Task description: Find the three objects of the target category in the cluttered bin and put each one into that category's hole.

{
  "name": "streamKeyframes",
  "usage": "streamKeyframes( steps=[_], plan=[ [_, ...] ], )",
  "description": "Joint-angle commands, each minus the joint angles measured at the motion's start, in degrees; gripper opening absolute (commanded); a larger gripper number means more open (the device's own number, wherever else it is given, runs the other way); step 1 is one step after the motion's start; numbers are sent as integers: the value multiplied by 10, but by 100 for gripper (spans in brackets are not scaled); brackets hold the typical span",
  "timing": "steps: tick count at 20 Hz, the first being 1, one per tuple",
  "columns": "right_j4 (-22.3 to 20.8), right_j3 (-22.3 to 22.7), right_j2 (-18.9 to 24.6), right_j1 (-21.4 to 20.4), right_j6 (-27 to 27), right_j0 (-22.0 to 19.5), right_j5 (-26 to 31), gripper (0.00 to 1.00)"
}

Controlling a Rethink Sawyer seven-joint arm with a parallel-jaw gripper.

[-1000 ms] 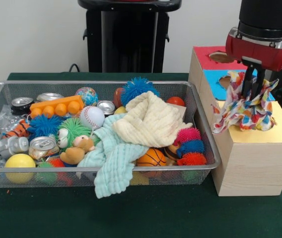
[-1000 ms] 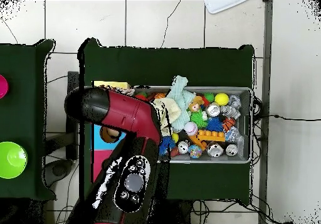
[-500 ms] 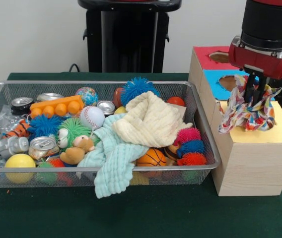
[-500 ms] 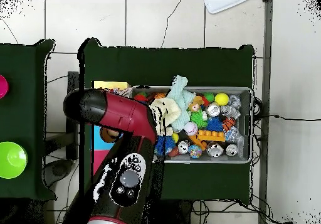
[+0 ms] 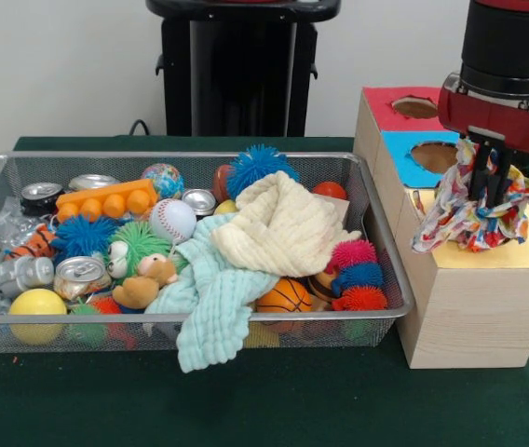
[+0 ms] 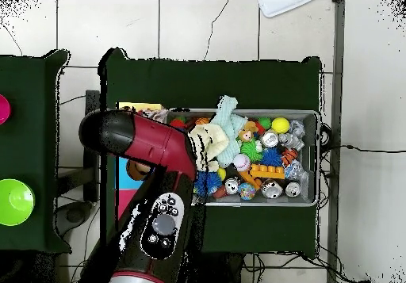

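spotted cloth [image 5: 477, 212] in gripper [image 5: 488, 191], above yellow-topped box [image 5: 481, 296]

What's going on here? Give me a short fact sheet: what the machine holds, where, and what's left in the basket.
Tool: black tool under the red wrist, shut on the spotted white cloth piece
Position: above the yellow-topped wooden box
Hole: hidden behind the cloth
Basket: silver wire mesh basket, full of toys, cans, balls
Top layer: cream cloth over mint cloth

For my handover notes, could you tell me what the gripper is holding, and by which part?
The gripper holds a spotted cloth piece, pinched at its bunched upper middle, edges hanging loose above the yellow-topped box.
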Motion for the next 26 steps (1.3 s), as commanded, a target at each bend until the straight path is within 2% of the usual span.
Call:
streamKeyframes(
  steps=[1,9,16,26],
  plan=[
    [29,40,71,42,140,-3,-28,0],
    [45,37,80,57,144,1,-52,0],
    [56,48,101,75,131,-5,-101,0],
    [52,68,144,92,96,-32,-158,0]
  ],
)
